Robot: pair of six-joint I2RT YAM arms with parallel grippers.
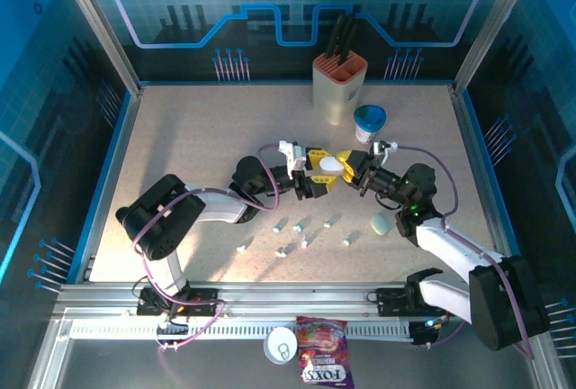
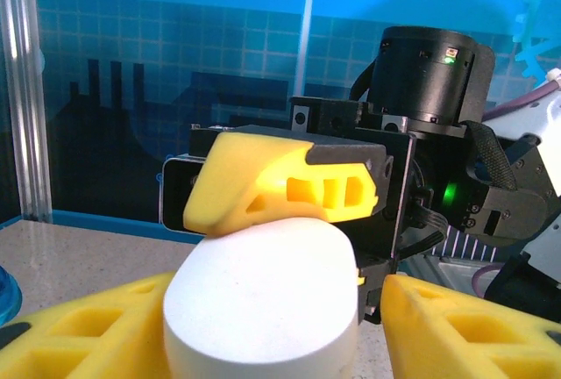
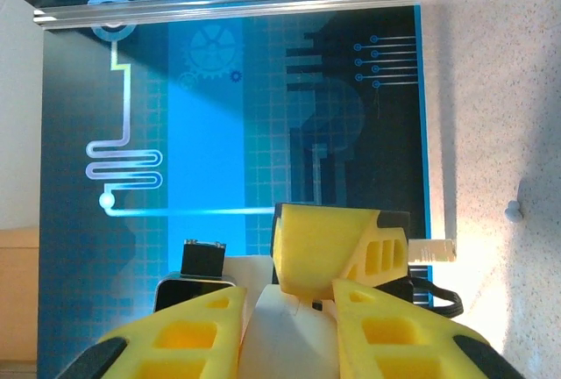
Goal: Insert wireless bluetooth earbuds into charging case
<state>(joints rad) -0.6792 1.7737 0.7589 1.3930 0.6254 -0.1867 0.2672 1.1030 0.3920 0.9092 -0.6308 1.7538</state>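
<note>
Above the table's middle, both grippers meet at a white pebble-shaped charging case. My right gripper is shut on the case, one yellow finger on each side. My left gripper stands open around the same case: its left finger touches the case, and a gap shows at its right finger. One finger of the right gripper lies on top of the case. Several tiny earbuds lie scattered on the table below the grippers, some white, some pale blue.
A second, pale green case lies right of the earbuds, under the right arm. A knife block and a blue cup stand at the back. A candy bag lies in front of the rail.
</note>
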